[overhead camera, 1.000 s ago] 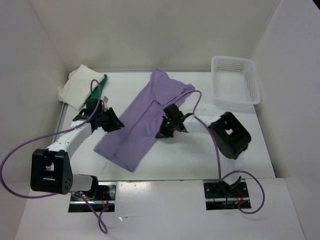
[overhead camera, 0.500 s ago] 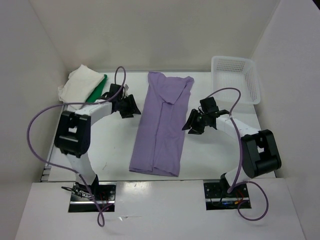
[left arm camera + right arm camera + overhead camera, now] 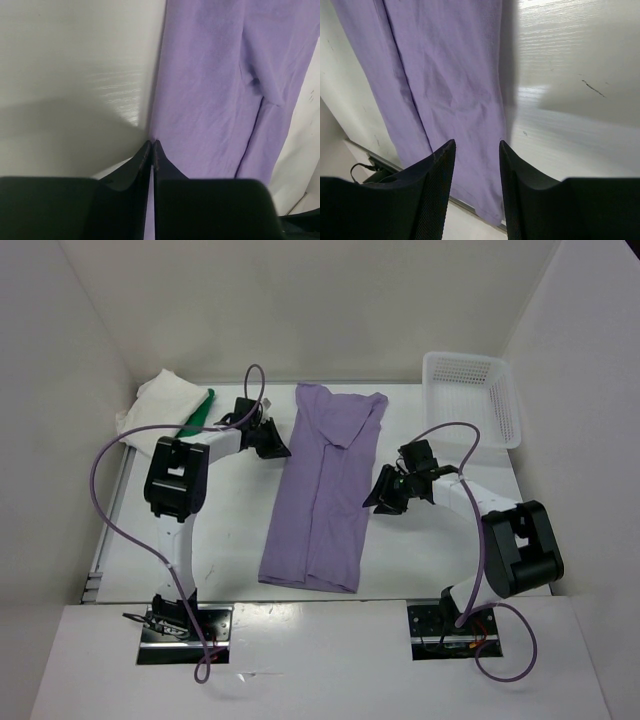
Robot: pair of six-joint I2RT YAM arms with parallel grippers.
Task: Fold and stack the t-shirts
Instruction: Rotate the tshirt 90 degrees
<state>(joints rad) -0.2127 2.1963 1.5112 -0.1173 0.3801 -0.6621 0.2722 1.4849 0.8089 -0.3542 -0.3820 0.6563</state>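
Note:
The light purple t-shirt (image 3: 322, 495) lies flat as a long strip down the middle of the table, collar end at the back. My left gripper (image 3: 284, 449) is at its upper left edge. In the left wrist view the jaws are shut, tips (image 3: 151, 143) meeting right on the hem of the purple cloth (image 3: 210, 90). My right gripper (image 3: 371, 501) hangs open at the strip's right edge, and its fingers frame purple cloth (image 3: 455, 75) and bare table, with nothing between them. The white-cream t-shirt (image 3: 158, 400) and the green t-shirt (image 3: 198, 412) lie bunched at the back left.
A white lattice basket (image 3: 470, 415) stands at the back right corner. White walls close in the table on the left, back and right. Purple cables loop from both arms over the table's sides.
The purple shirt went from lying slantwise to lying straight. My left gripper has moved right to the shirt's left edge and shut. My right gripper opened and moved out to the right edge.

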